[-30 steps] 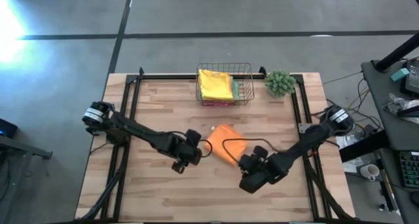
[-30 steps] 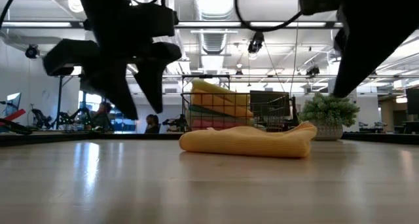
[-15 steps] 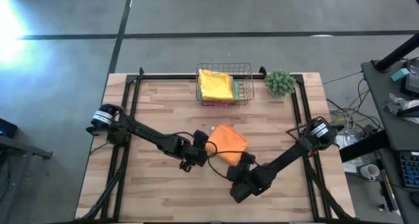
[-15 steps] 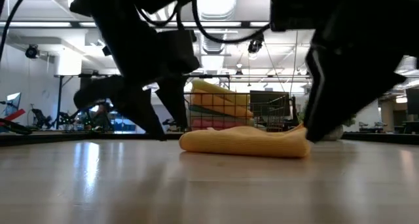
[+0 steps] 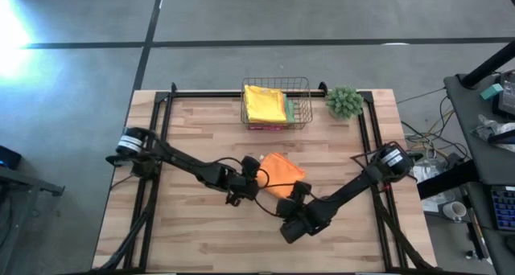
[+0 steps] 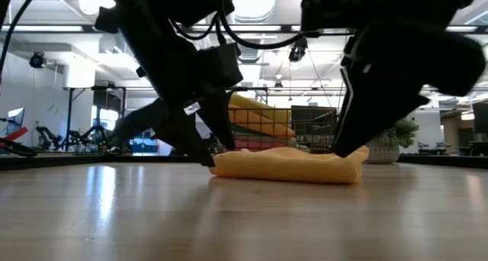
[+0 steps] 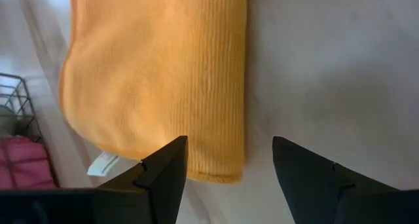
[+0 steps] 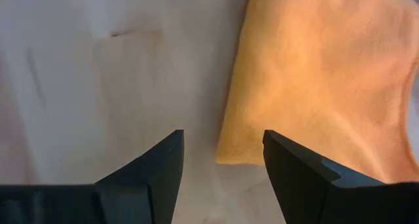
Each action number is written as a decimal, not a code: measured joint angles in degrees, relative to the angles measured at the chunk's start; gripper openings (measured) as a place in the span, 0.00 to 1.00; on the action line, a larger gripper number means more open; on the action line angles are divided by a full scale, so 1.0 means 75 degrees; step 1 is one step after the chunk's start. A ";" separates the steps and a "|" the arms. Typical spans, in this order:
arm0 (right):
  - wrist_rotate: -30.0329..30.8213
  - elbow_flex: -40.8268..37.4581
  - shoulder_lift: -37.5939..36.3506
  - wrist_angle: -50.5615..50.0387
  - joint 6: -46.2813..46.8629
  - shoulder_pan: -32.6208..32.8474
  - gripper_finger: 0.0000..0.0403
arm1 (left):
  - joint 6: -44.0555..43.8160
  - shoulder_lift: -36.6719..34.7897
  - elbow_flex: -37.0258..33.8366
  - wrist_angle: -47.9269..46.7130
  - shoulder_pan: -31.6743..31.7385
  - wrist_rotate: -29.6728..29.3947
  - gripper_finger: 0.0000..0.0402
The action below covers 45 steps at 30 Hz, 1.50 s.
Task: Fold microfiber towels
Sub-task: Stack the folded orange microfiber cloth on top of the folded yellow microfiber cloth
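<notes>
A folded orange microfiber towel (image 5: 283,172) lies flat on the wooden table (image 5: 193,122) near its middle. My left gripper (image 7: 226,165) stands open and low at the towel's left near corner (image 7: 219,168), one finger on either side of it. My right gripper (image 8: 222,152) is open too, low over the towel's right near corner (image 8: 230,153). In the low view the left gripper (image 6: 207,156) is at the towel's (image 6: 286,165) left end and the right gripper (image 6: 345,143) at its right end. More towels, a yellow one (image 5: 265,103) on top, are stacked in the wire basket (image 5: 304,98).
The black wire basket stands at the table's far edge. A small green plant (image 5: 344,102) sits to its right. A black frame rail (image 5: 241,92) runs round the table top. Bare wood lies toward the near edge (image 5: 241,243) and on the left.
Both grippers have come down toward the orange towel. The left one has gone toward the table's right, the right one toward its left, and both have rolled at the wrist. Their fingers stay open. The towel has not moved.
</notes>
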 joint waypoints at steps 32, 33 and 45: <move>-0.0079 -0.0548 -0.0003 0.0075 0.0245 -0.0881 0.29 | 0.0181 0.0644 0.0000 0.1127 0.0676 0.0839 0.34; -0.0079 -0.0548 -0.0003 0.0084 0.0208 -0.0884 0.26 | 0.0179 0.0644 -0.0005 0.1127 0.0676 0.0866 0.30; -0.0394 -0.0348 -0.0009 0.0117 -0.0191 -0.0894 0.02 | 0.0155 0.0437 -0.0015 0.1015 0.0676 0.0863 0.02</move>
